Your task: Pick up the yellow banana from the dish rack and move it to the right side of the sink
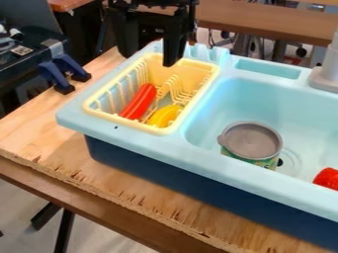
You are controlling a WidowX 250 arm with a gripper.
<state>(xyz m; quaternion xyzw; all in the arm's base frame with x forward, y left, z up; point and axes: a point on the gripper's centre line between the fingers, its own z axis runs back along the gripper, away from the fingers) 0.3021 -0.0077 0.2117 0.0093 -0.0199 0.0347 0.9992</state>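
At the top of the view, my gripper (149, 58) hangs over the back of the yellow dish rack (125, 118), fingers spread apart with nothing between them. A long red toy, sausage-like (139, 102), lies in the rack, well below and in front of the fingers. Beside it to the right, near the rack's front corner, is a yellow toy like a banana (164, 115). The two toys are close together at the front of the rack.
The light blue sink (211, 113) holds a can with a grey lid (251, 140) and, at the right edge, a red object (326, 178). A grey faucet base (324, 79) stands at the back right. Blue clamps (64, 71) sit left of the rack.
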